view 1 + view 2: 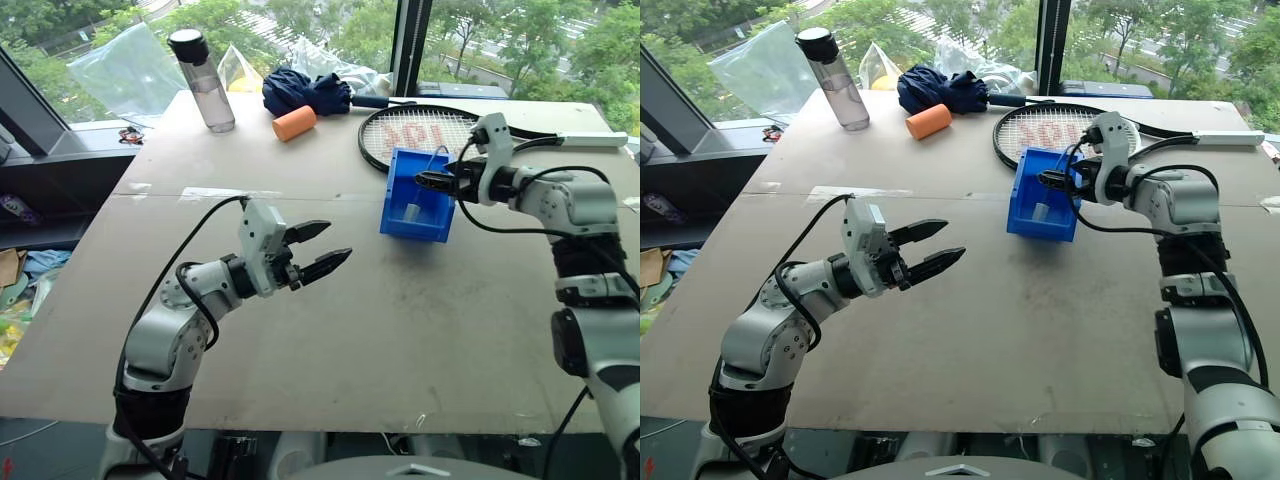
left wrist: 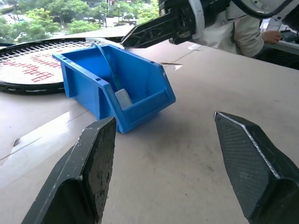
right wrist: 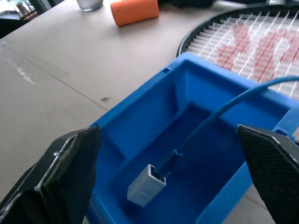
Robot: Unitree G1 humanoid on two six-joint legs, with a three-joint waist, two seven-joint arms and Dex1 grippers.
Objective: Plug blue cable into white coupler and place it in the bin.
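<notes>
Blue cable's far end apparently hidden beyond bin rim

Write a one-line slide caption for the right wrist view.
Blue cable plugged into the white coupler, lying inside the bin between the open right end effector fingers.

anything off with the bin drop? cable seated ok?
One thing: the blue cable is plugged into the white coupler, which lies inside the bin, but the cable's free end arcs out over the rim toward the racket. Nothing spilled or damaged. Both claws are open.
</notes>
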